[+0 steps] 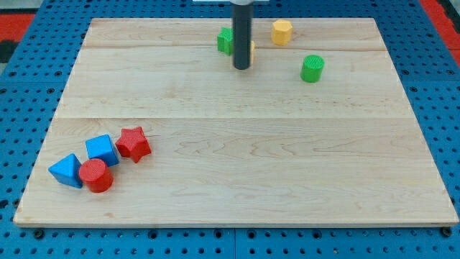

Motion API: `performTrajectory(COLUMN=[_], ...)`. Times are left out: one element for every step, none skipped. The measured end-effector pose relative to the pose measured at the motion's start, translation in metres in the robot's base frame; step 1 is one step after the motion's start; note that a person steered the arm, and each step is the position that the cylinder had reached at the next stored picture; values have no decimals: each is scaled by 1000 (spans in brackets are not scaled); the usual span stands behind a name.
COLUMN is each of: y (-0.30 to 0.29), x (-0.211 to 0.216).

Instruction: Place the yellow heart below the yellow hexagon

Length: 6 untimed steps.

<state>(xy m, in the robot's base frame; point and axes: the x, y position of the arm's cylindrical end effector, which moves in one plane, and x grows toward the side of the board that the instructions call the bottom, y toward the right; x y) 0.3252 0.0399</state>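
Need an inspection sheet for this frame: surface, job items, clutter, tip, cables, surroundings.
Surface: wooden board, flat.
Job items: yellow hexagon near the view's top; yellow heart mostly hidden behind the rod, left of and below it.
Clutter: green star, green cylinder; red star, blue cube, blue triangle, red cylinder bunched at lower left.
Tip: my tip at the heart.
Cables: nothing seen.
Surroundings: blue pegboard.
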Motion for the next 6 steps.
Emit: performTrajectory(y=[-32,-53,-31,-2,28,6], x=[2,-18,-54,-40,-39,-2])
